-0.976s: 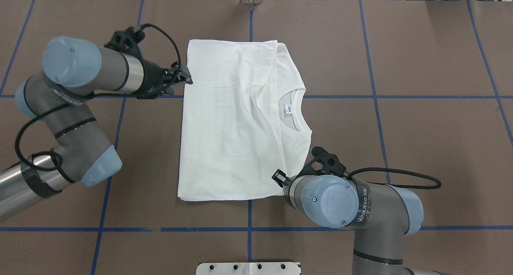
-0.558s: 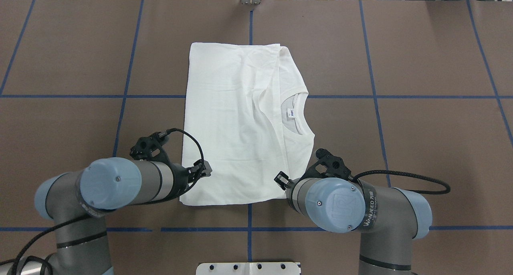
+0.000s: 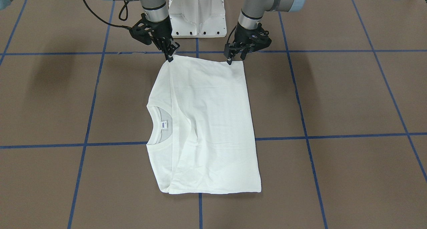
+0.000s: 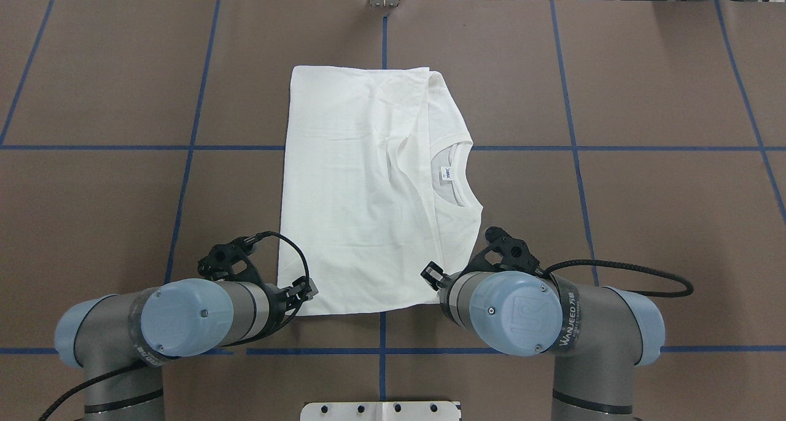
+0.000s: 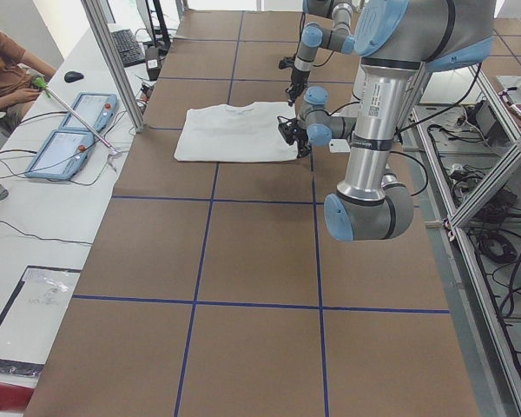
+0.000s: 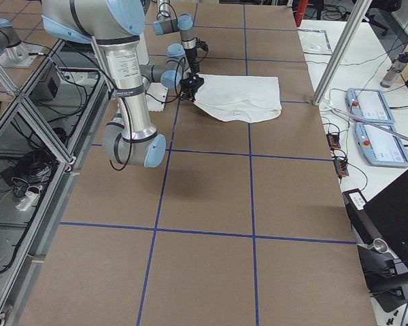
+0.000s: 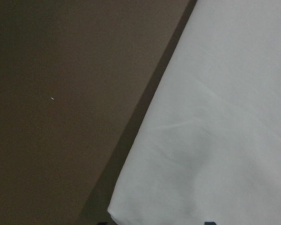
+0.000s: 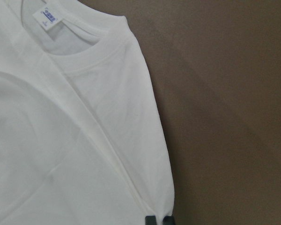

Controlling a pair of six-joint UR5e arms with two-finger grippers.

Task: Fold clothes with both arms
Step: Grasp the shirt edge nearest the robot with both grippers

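The white T-shirt [image 4: 356, 194] [image 3: 206, 122] lies flat on the brown table, folded lengthwise, its ribbed neck and small label [image 4: 449, 173] facing right in the overhead view. My left gripper [image 4: 304, 295] [image 3: 234, 59] is at the shirt's near-left corner. It is open: in the left wrist view its fingertips stand wide apart, and the gripper [image 7: 155, 222] has the shirt [image 7: 215, 117] corner between them. My right gripper [image 4: 433, 275] [image 3: 170, 57] is at the near-right corner. In the right wrist view the gripper [image 8: 159, 220] is pinched shut on the shirt [image 8: 61, 140] edge.
The white pedestal base [image 3: 196, 12] stands just behind both grippers. Blue tape lines grid the table. In the exterior left view a seated person [image 5: 9, 69] and two control tablets [image 5: 69, 130] are at a side desk beyond the far edge.
My left arm has swung from the shirt's far-left edge to its near-left corner and settled lower there. The right gripper has stayed at its corner.
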